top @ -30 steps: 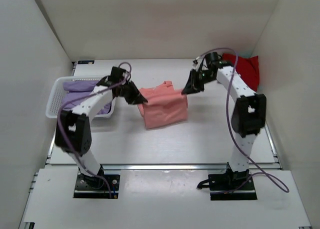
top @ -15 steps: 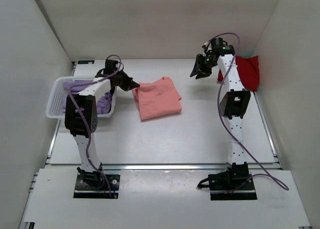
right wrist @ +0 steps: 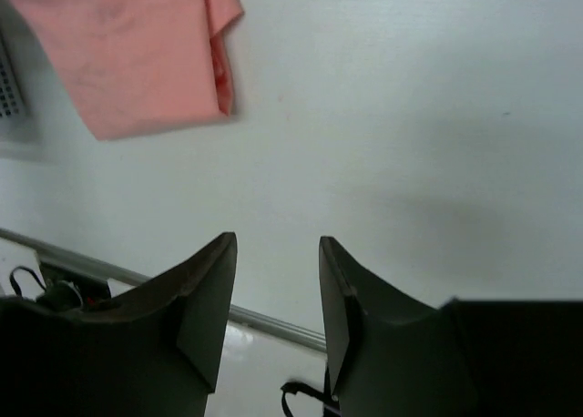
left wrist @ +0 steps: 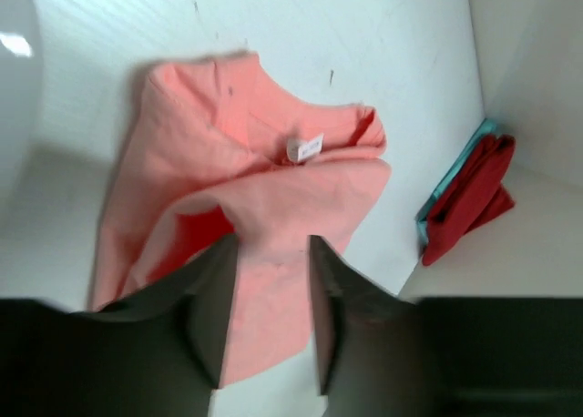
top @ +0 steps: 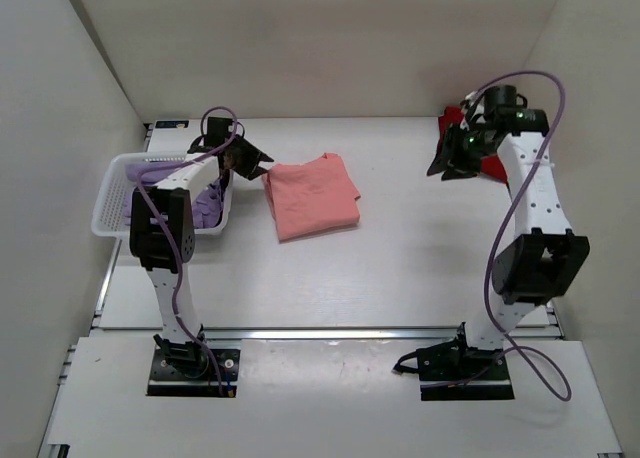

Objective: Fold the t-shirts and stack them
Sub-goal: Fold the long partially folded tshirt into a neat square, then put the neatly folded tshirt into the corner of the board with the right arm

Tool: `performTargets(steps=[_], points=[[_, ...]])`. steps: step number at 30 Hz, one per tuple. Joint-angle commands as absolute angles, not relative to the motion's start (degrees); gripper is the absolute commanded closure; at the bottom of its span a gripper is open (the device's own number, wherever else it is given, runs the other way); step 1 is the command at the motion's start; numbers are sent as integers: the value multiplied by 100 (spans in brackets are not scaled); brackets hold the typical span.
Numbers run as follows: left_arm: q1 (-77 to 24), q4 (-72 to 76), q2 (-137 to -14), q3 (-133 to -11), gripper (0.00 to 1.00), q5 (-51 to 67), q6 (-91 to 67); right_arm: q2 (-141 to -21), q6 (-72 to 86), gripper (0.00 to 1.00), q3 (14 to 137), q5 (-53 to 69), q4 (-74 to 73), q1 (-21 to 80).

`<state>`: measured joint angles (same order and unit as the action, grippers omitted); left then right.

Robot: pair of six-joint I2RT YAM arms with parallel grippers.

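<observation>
Salmon-pink t-shirt (top: 310, 195): folded, lying flat on the surface (top: 410, 243), left of centre, near the basket.
Left gripper (top: 256, 161): just beside the shirt's far-left corner; jaws parted, nothing between them.
Right gripper (top: 450, 166): over the surface, close to the red t-shirt; jaws spread, empty.
Red t-shirt (left wrist: 469, 194): folded, far right, by the wall.
Lavender t-shirts (top: 205, 206): heaped in the white basket (top: 108, 200), left side.
</observation>
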<state>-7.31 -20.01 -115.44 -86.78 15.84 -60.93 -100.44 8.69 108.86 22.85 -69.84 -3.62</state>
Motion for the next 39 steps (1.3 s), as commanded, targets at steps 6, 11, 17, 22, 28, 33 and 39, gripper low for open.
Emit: performTargets(steps=[6,11,17,22,28,33,39], points=[[-685,-1819,-11593,-9666,49,1205,-6057,-9948,544,57,9062,3372,-4644,-201],[-948,-2179,-11347,-9809,56,933,-5845,-10897,746,49,9569,3550,-3815,324],[-1230,-2119,-11126,-9151,59,913,-5659,-12320,984,42,10396,3876,-3375,922],[-1327,-2328,-11714,-9175,60,774,-5572,-13226,1037,31,11520,3588,-3541,1318],[-1248,-3162,-12620,-9939,61,615,-5441,-13834,1133,1,11848,3061,-3901,1555],[-1178,-3305,-13052,-10240,61,501,-5308,-13992,1020,1,12119,2111,-4323,1731],[-1108,-3190,-13061,-10125,62,545,-5317,-14273,1019,1,12217,2064,-4465,2039]])
